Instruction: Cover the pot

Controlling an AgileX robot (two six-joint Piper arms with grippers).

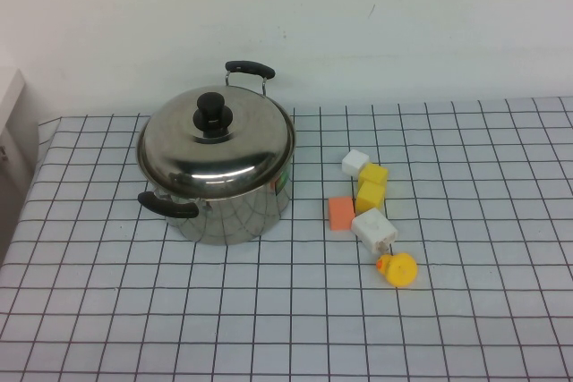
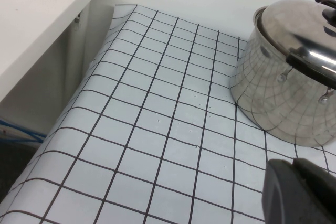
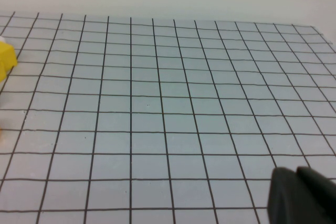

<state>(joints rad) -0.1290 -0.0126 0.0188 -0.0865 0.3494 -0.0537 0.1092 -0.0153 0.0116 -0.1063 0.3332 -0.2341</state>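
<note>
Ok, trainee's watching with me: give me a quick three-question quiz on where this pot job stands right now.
1. True or false: the lid sits on the pot.
2. Which toy lies nearest the camera in the high view? A) orange block B) yellow duck C) white block
3. Fill in: neither arm shows in the high view; the left gripper and right gripper show only in the ___ views.

Key: 1 true; 2 B, the duck; 3 wrist.

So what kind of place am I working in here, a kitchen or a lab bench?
Likely a staged test bench: a grid-print tablecloth against a bare white wall, one lidded pot and toy blocks. The left gripper and right gripper are raised, off the work.
</note>
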